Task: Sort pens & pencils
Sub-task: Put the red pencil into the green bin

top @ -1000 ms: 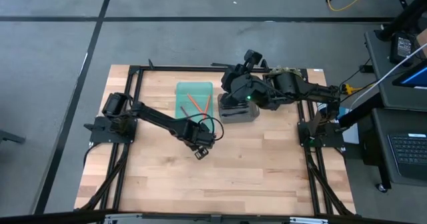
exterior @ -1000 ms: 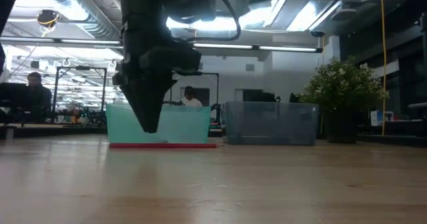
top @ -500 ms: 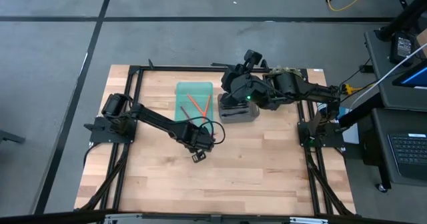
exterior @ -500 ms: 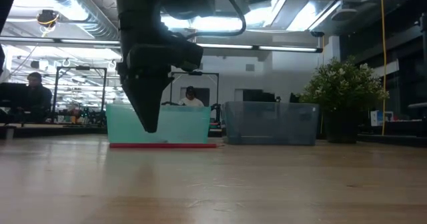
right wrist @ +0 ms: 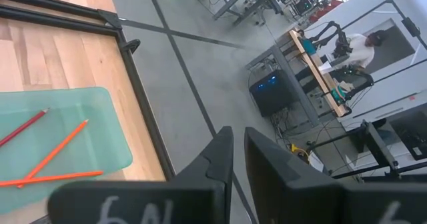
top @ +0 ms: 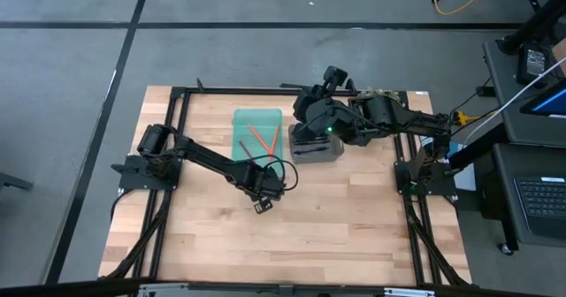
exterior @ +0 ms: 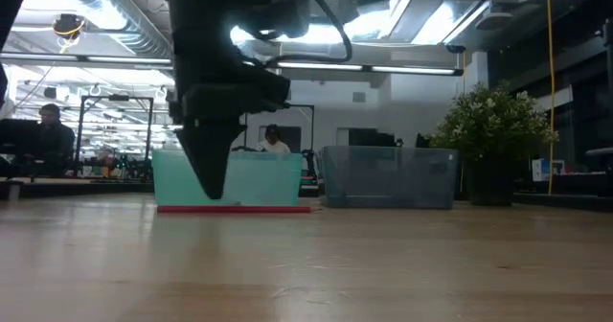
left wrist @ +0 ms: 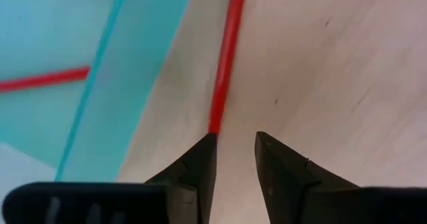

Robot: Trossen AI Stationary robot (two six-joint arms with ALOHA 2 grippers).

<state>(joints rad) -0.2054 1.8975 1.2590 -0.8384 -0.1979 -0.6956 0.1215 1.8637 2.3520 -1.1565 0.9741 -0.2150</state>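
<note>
Just in front of the translucent teal plastic bin (top: 256,131), the left hand (left wrist: 235,159) points straight down at the wooden counter (top: 354,217), its fingers a narrow gap apart and empty, tips at the end of a thin red pencil (left wrist: 224,64) lying beside the bin wall. Three orange and red pencils (right wrist: 47,154) lie inside the bin. The right hand (right wrist: 237,159) hovers over the grey plastic bin (exterior: 388,176), fingers nearly together, holding nothing.

Teal bin (top: 256,131): I saw it at the table's (top: 354,226) far middle.
Grey bin (exterior: 388,177): just beside it.
Plant (exterior: 488,126): stood behind.
</note>
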